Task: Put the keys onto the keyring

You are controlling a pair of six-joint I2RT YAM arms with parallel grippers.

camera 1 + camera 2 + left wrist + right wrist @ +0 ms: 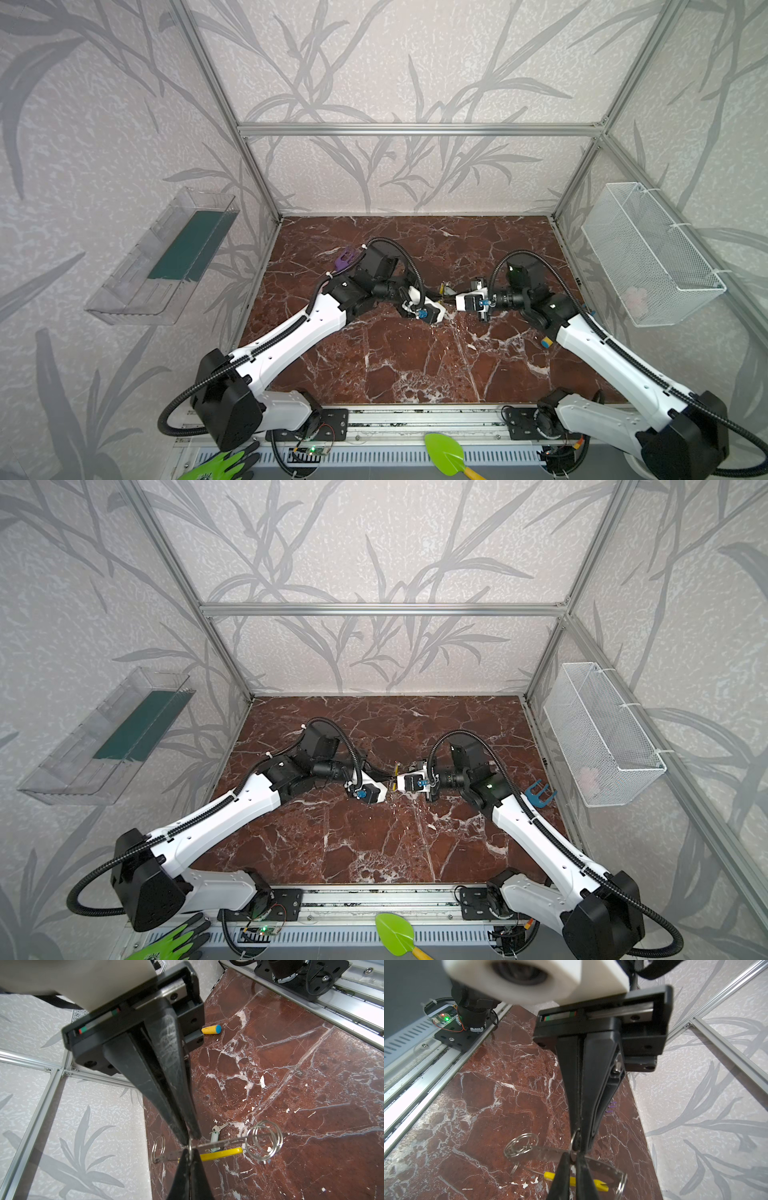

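My left gripper [191, 1140] in from 9 o'clock, right gripper [581, 1147] from 3, both pinched shut on keyring [224, 1153]. Keys [215, 1135] seemingly lying on table [311, 1064].

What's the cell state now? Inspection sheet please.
Surface: red marble tabletop, white flecks.
Job's things: keys lying on the tabletop; keyring pinched by both grippers.
Clutter: yellow-blue cylinder, purple piece, blue piece.
Grippers: left gripper and right gripper shut, tip to tip.
Cables: black conduits looped over both wrists, no snag seen.
Surroundings: wire basket, clear tray on walls; green trowel, glove at front.
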